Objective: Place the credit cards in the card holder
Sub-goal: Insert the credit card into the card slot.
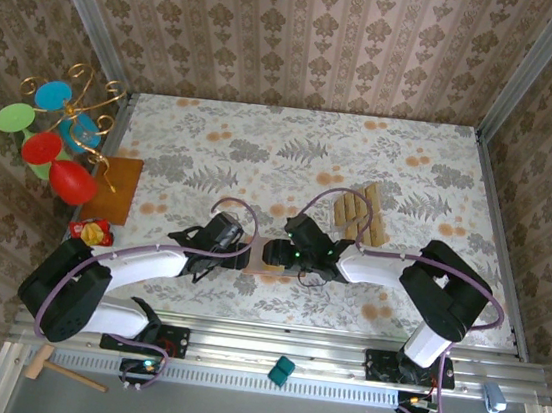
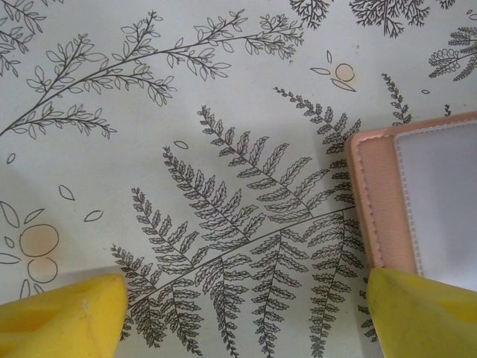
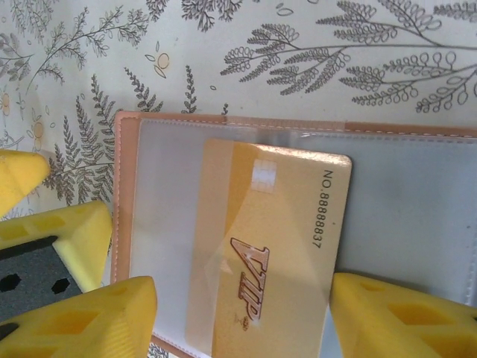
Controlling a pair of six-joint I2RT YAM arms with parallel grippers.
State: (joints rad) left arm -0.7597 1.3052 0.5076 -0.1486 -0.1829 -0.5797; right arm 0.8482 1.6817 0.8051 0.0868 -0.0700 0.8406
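Our right gripper (image 3: 242, 302) stands spread astride the gold rectangular VIP card (image 3: 276, 246), which is partly tucked under the clear window of the tan leather-like card holder (image 3: 156, 224). We should nudge it squarely deeper while our left gripper (image 2: 246, 313), also spread, steadies the holder's edge. We count one holder, one card in it, and more tan cards (image 1: 361, 215) fanned beyond, too small to number.

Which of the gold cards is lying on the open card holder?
The VIP card on the card holder, one end under its clear pocket. The other cards lie in a pile farther back on the table.
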